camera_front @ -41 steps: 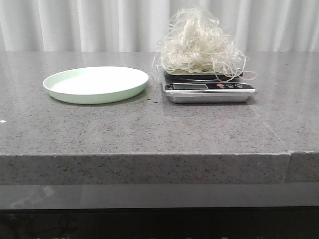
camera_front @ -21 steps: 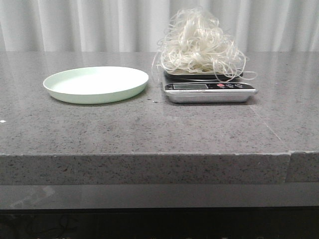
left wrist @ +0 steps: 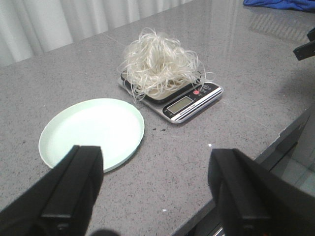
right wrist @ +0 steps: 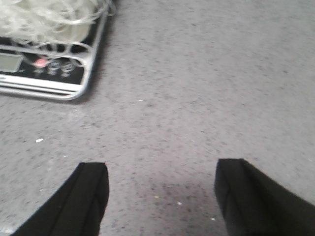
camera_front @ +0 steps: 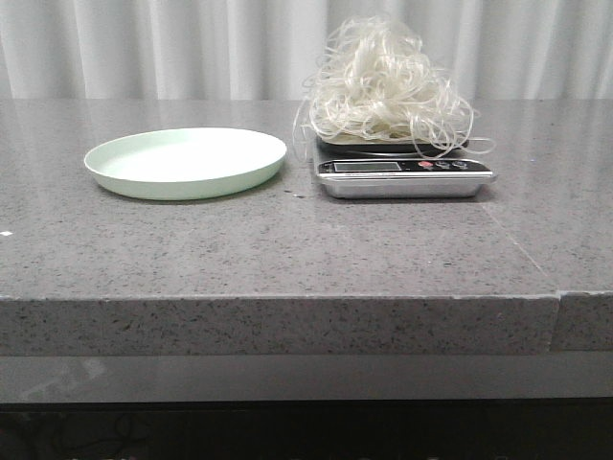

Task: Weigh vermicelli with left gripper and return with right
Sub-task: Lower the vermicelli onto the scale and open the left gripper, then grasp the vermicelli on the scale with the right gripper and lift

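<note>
While nothing has shifted over the last second, the vermicelli [camera_front: 388, 88] sits heaped on the scale [camera_front: 404, 174] — plate [camera_front: 185, 163] bare beside it. Left gripper [left wrist: 156, 189] and right gripper [right wrist: 162, 196] both have fingers spread, empty — weighing done, return by right pending.

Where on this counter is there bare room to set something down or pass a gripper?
Free: the wide strip between the counter's front edge and both the plate and scale; also the stretch right of the scale. The plate itself is bare. Crowded: the narrow gap between plate and scale, and the scale top, filled by the vermicelli, whose strands overhang it.
</note>
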Available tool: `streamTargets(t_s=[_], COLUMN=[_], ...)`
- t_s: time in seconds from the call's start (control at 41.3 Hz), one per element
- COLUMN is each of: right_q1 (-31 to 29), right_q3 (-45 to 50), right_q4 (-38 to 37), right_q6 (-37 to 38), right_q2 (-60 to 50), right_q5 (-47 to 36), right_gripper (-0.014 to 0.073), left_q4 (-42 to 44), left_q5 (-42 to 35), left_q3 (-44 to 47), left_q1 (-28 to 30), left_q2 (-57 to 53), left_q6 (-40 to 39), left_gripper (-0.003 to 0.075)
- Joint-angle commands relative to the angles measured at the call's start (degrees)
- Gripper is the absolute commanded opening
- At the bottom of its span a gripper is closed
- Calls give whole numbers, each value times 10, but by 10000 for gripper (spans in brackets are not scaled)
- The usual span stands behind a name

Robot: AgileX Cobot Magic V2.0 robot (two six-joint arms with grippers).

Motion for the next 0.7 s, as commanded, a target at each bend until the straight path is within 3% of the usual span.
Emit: streamTargets(t_s=[0.0,0.169,0.678], right_q1=[32,82,154], right_q3=[-31,-85,-331], right_q4=[20,20,23], right_q6=[-30,-31,-31], right_q2=[2,46,293], right_q5=[-36,-34,-32], right_gripper=[556,556,556], left_q4=[14,25,27], left_q5=[-48,-40,-41], left_q3=[-3,-3,-3], left_q1=[1,1,1], left_q2=[-17,-19,-19], left_q6=[-42,-42,-42], left_gripper=[512,512,512])
